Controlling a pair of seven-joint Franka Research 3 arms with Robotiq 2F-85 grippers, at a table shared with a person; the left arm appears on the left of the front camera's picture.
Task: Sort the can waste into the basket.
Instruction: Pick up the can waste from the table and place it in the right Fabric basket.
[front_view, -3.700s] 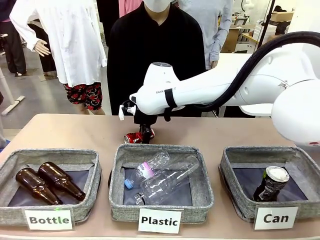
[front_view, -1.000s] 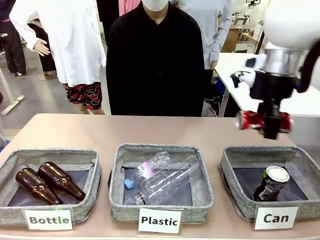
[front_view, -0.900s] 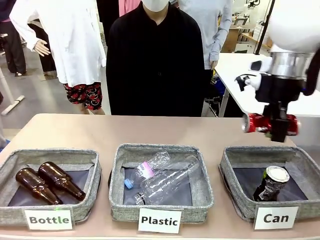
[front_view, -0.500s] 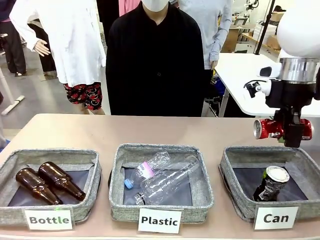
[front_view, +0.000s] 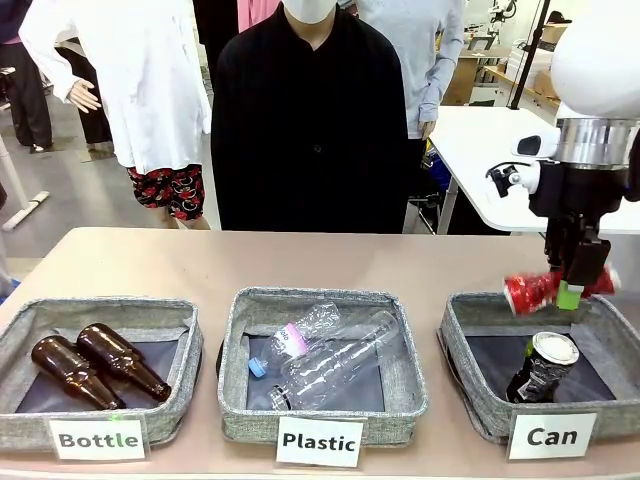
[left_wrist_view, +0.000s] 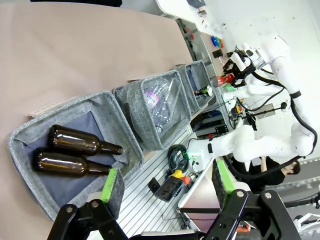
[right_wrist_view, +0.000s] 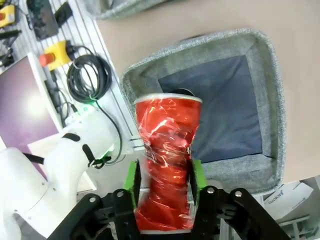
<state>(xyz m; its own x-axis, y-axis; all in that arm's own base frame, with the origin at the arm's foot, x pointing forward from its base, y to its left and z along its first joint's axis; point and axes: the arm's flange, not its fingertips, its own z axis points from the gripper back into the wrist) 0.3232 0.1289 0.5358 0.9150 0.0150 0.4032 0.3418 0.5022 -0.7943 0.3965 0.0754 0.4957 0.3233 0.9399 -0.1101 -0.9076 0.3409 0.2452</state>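
Release is judged to be the step in hand, since the red can (front_view: 531, 291) is seen pinched between the green pads of the right gripper (front_view: 569, 290) directly above the basket (front_view: 462, 345) marked "Can". In the right wrist view the red can (right_wrist_view: 165, 165) is gripped at its crushed waist, its rim end pointing to twelve o'clock over the dark floor of the basket (right_wrist_view: 276, 115). Nearest the camera in the front view, the dark can (front_view: 541, 367) is already lying inside, at about six o'clock from the held one. The drop is best made toward the bare floor at about seven o'clock of the gripper, so that the dark can is not struck and nothing bounces over the far wall. The jaws should be parted fully and the arm lifted straight up. The left gripper (left_wrist_view: 165, 182) is held apart with nothing between its pads.
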